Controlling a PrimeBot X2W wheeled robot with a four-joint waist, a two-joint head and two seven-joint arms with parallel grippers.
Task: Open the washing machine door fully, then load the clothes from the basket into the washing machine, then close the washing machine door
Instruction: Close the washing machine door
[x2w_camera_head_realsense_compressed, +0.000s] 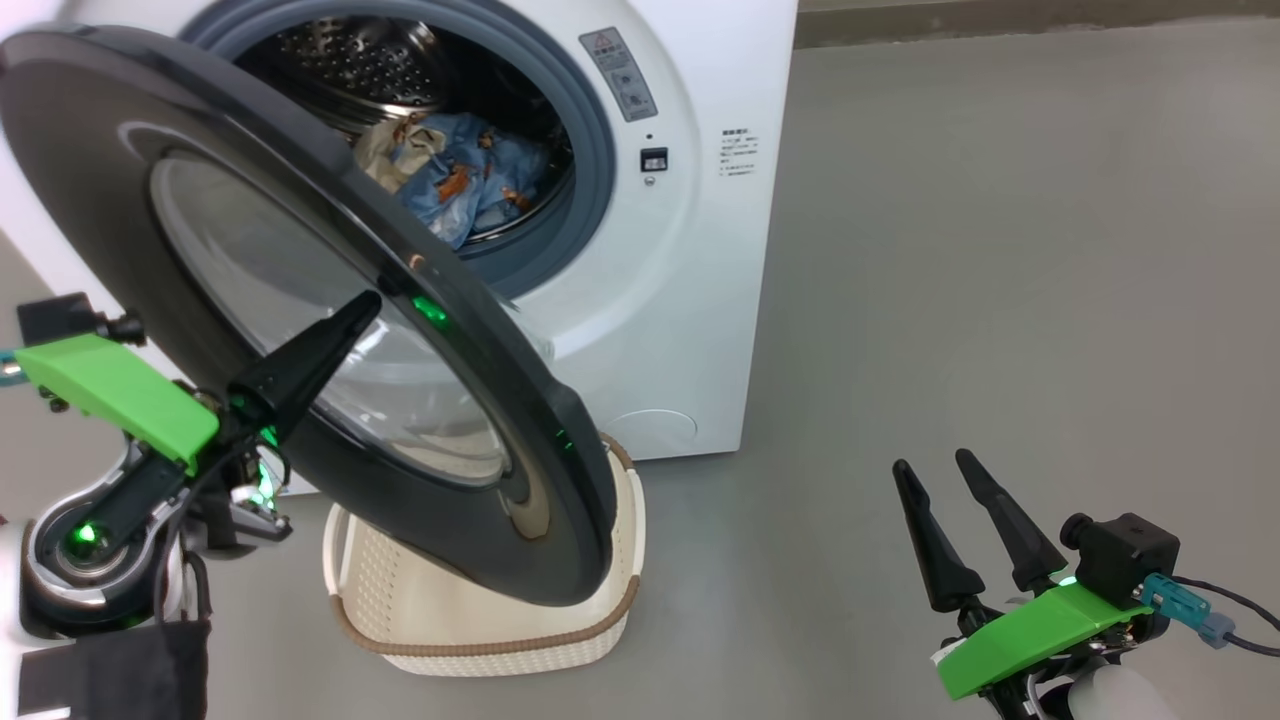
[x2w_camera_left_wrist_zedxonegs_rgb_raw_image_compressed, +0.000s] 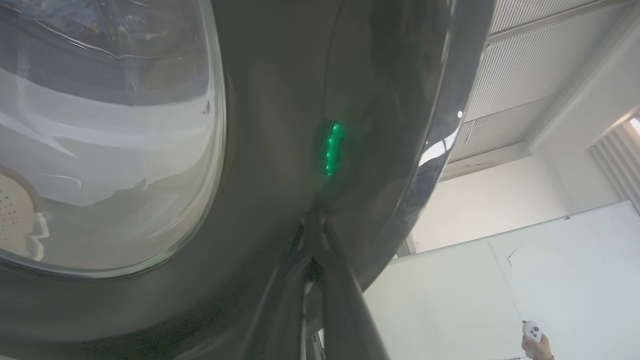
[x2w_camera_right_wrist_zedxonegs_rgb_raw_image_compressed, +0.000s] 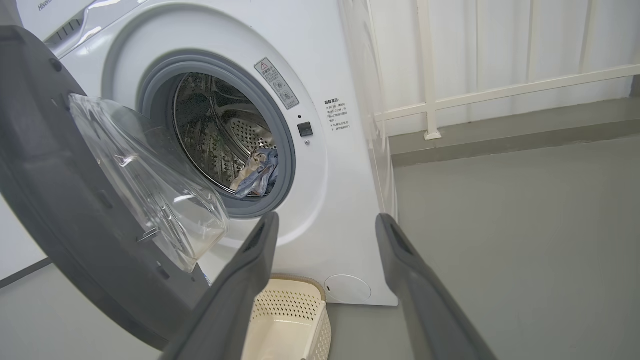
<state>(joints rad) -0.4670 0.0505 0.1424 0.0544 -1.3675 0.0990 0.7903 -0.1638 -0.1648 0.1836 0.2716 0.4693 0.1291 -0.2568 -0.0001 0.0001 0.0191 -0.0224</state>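
Head view, door-closing step: press left gripper (x2w_camera_head_realsense_compressed: 360, 306), fingers together and apparently touching the glossy outer face, steadily along the hinge arc, swinging washing machine door (x2w_camera_head_realsense_compressed: 280, 255) toward washing machine (x2w_camera_head_realsense_compressed: 690, 300). Leave clothes (x2w_camera_head_realsense_compressed: 470, 170) in the drum. Mind basket (x2w_camera_head_realsense_compressed: 470, 648) just beneath the door's lower edge. Park right gripper (x2w_camera_head_realsense_compressed: 932, 462), fingers apart, well clear.

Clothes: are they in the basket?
No, the clothes lie inside the washing machine, and the basket has a bare visible inside.
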